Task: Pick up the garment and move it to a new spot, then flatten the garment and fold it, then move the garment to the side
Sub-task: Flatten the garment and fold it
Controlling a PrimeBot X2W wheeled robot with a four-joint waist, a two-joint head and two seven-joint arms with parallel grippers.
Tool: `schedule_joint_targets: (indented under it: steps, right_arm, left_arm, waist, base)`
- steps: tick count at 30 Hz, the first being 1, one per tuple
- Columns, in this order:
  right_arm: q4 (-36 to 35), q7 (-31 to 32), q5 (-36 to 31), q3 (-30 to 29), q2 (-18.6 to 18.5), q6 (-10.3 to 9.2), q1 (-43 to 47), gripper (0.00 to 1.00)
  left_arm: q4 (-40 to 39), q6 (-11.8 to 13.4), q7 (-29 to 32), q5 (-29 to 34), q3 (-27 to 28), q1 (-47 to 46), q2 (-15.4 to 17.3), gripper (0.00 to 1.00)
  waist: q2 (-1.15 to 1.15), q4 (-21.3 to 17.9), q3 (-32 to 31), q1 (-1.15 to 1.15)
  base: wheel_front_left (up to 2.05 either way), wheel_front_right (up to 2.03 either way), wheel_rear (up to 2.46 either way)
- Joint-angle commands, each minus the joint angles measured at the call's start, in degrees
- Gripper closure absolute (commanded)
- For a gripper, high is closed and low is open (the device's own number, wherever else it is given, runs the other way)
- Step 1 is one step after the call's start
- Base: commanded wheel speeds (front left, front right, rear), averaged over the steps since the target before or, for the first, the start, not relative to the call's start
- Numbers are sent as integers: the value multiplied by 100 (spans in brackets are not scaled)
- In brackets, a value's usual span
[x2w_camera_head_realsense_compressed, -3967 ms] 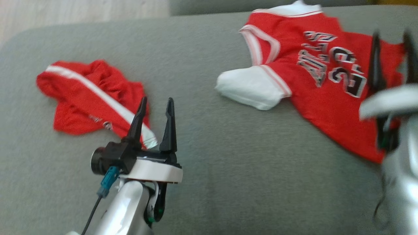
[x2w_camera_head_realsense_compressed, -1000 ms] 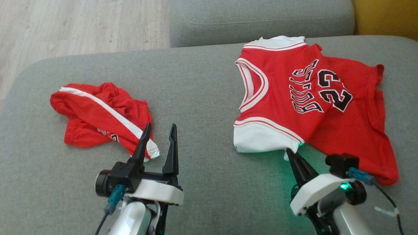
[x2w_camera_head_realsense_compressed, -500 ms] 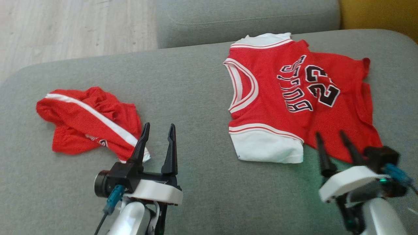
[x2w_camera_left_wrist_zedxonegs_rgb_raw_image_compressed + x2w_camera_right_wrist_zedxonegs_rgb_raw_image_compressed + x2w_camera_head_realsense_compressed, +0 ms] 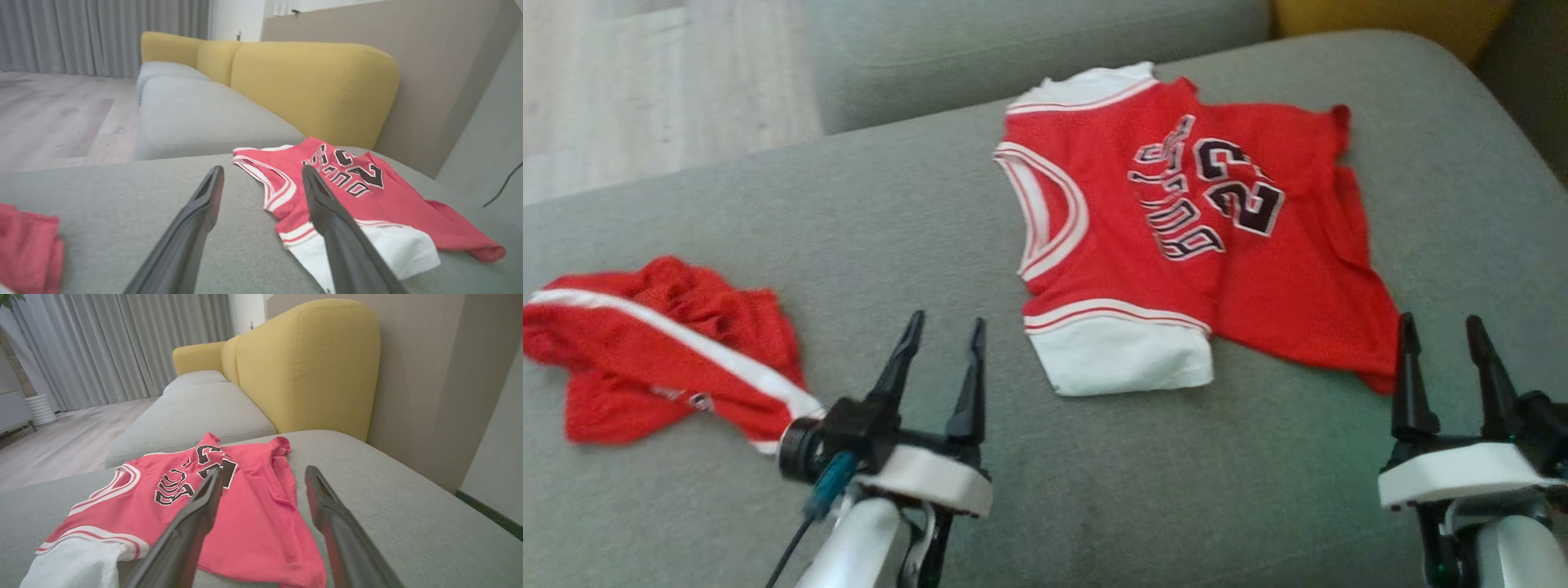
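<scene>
A red jersey [image 4: 1176, 245] with white sleeves and black lettering lies spread, slightly wrinkled, on the grey sofa seat [image 4: 915, 220]. The jersey [image 4: 347, 192] lies ahead and to the right in the left wrist view; in the right wrist view the jersey [image 4: 253, 506] lies just ahead and to the left. My right gripper [image 4: 1441, 327] hovers open by its near right hem, holding nothing. My left gripper [image 4: 943, 327] is open over bare cushion, left of the white sleeve. Both grippers' fingers [image 4: 204, 204] [image 4: 327, 506] are spread.
Crumpled red shorts [image 4: 662, 351] with a white stripe lie at the left of the seat. A second grey cushion [image 4: 1013, 49] and yellow backrests [image 4: 310, 85] stand behind. Wooden floor [image 4: 645, 82] lies beyond the seat's far left edge. A wall [image 4: 449, 375] rises to the right.
My right gripper has opened, let go of the jersey's sleeve and drawn back to the right of it. The head camera has swung right. The left gripper stays open.
</scene>
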Motion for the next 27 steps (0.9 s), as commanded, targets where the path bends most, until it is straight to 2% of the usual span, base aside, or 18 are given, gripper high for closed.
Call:
schedule_joint_targets:
  steps: [1,4,11,17,22,23,24,25,27]
  right_arm:
    - [-189,-88,47,187,-34,-4,-184,0]
    - [-183,-156,120,341,-34,-4,-253,0]
    - [-95,-310,285,659,-34,-4,-383,0]
    - [-13,-429,427,848,-34,-4,-515,0]
    - [48,-498,528,961,-34,-4,-606,0]
    - [61,-507,541,977,-34,-4,-619,0]
    - [74,-516,551,991,-34,-4,-630,0]
    - [85,-522,558,1004,-34,-4,-640,0]
    - [106,-533,568,1020,-34,-4,-662,0]
  left_arm:
    - [-73,-47,-13,10,81,-446,18,0]
    - [343,-108,354,33,-152,-859,18,0]
    - [1484,-4,1341,-29,-352,-1829,20,0]
    - [2313,151,1647,74,-338,-2413,128,0]
    - [2805,47,1765,49,-348,-2729,193,0]
    - [2881,7,1781,59,-372,-2783,213,20]
    - [2943,-27,1780,73,-393,-2839,236,89]
    - [2988,-56,1760,76,-399,-2902,256,100]
    - [3034,-70,1644,83,-376,-3060,319,100]
  waist:
    - [0,-227,141,0]
    - [0,-470,329,0]
    - [0,-963,760,0]
    - [0,-1251,1018,0]
    - [0,-1371,1149,0]
    - [0,-1385,1164,0]
    - [0,-1396,1175,0]
    - [0,-1407,1186,0]
    - [0,-1421,1209,0]
  base:
    - [0,0,0]
    - [0,0,0]
    - [0,0,0]
    - [0,0,0]
    - [0,0,0]
    - [0,0,0]
    - [0,0,0]
    - [0,0,0]
    - [0,0,0]
